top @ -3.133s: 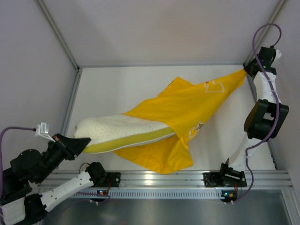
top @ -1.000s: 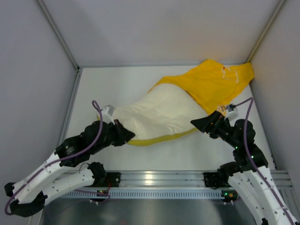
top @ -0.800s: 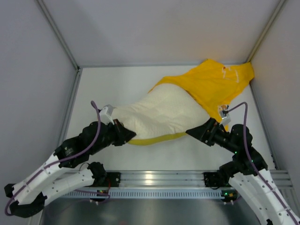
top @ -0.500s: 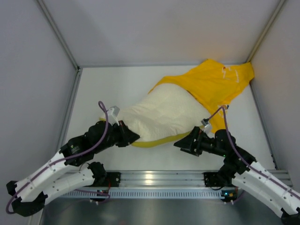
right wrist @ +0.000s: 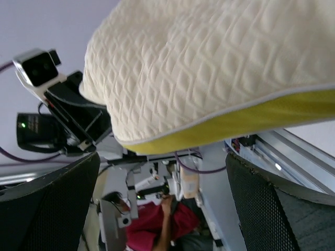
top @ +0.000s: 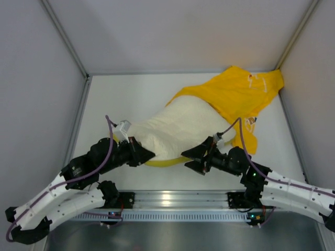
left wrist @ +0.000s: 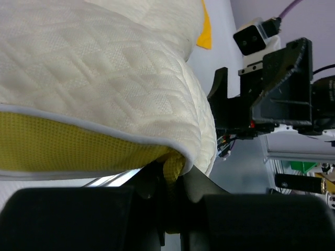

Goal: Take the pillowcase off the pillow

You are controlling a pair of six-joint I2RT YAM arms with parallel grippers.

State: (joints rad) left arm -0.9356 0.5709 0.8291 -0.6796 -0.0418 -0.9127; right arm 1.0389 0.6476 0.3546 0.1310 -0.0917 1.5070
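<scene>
The cream quilted pillow (top: 178,128) lies across the middle of the table, and its far right end runs under the edge of the yellow pillowcase (top: 235,94). The pillowcase is bunched toward the back right corner. My left gripper (top: 145,155) is shut on the pillow's near left corner. In the left wrist view its jaws pinch the yellow side band (left wrist: 63,151) of the pillow (left wrist: 104,73). My right gripper (top: 191,159) is open just off the pillow's near edge and holds nothing. In the right wrist view the pillow (right wrist: 209,63) fills the top, above the wide-spread fingers (right wrist: 282,209).
The table's white walls close in the left, back and right sides. A metal rail (top: 172,198) runs along the near edge between the arm bases. The left arm's gripper and camera (right wrist: 57,99) face my right gripper under the pillow's corner.
My right arm has swung from beside the pillowcase down and left to the pillow's near edge, now open. The left gripper has shifted slightly right with the pillow corner.
</scene>
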